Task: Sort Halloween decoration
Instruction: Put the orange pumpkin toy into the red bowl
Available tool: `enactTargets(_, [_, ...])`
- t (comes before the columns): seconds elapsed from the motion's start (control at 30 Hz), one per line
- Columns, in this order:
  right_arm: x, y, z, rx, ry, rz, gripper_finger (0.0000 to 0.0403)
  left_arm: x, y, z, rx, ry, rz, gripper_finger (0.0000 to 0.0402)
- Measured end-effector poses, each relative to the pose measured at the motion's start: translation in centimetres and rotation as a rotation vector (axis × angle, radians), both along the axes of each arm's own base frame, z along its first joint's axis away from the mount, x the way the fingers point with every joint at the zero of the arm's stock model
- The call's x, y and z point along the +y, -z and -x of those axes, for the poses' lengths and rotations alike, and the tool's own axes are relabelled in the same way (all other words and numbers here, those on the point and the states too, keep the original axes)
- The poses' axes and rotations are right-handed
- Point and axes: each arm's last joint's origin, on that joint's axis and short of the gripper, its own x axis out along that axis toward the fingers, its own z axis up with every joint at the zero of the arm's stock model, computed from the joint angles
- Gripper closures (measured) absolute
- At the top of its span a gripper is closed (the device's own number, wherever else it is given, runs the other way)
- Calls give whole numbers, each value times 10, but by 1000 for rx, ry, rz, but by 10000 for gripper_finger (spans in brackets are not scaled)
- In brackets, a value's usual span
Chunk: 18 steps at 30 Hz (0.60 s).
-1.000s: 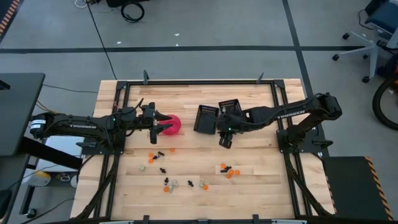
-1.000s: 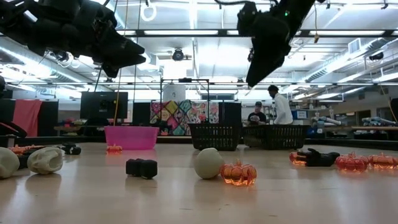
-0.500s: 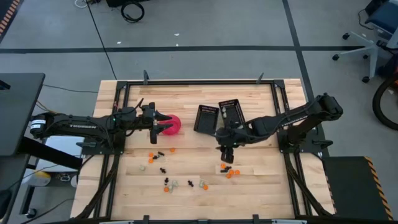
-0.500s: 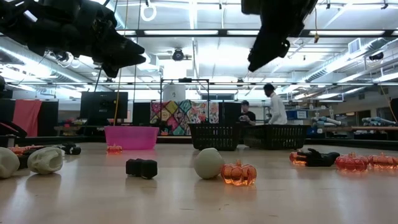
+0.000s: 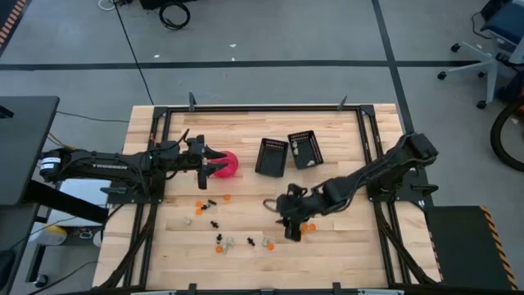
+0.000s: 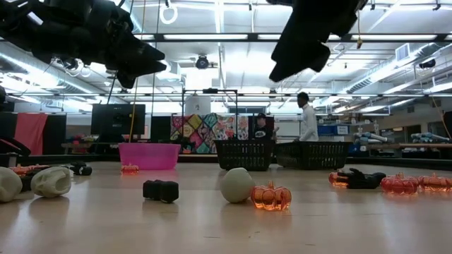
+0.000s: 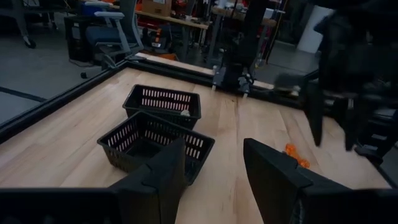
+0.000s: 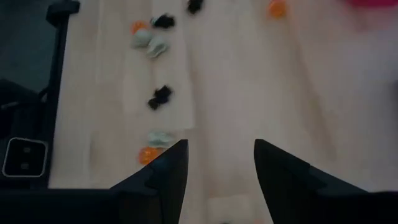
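Many tiny orange, black and pale trinkets (image 5: 219,223) lie scattered on the near half of the wooden table; a small orange cluster (image 5: 307,229) lies to their right. My right gripper (image 5: 288,232) hovers open just left of that cluster and touches nothing. In its wrist view (image 8: 221,165) a black trinket (image 8: 160,96) and a pale and orange pair (image 8: 151,146) lie ahead of it. My left gripper (image 5: 214,162) waits open at the pink bowl (image 5: 228,165); its wrist view (image 7: 214,168) looks toward the two black baskets (image 7: 155,140).
The two slotted black baskets (image 5: 272,156) (image 5: 304,149) stand side by side at the middle of the table's far half, right of the pink bowl. A black metal frame (image 5: 246,107) borders the table. People stand in the room beyond the table (image 6: 305,123).
My right gripper has swung away from the baskets toward the table's near edge and a little to the left, ending above the trinkets beside the orange cluster. Its fingers stay open. The trinkets have not moved.
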Motion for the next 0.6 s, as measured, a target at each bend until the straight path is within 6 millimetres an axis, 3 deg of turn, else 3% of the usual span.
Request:
enactTargets(0.37, [60,-7,-22,123,-59,115,215,-19,-2,-2,-16,125,-38,228])
enactTargets(0.6, [62,-2,-8,215,-26,175,215,-39,-2,-2,-32,296,-128,228])
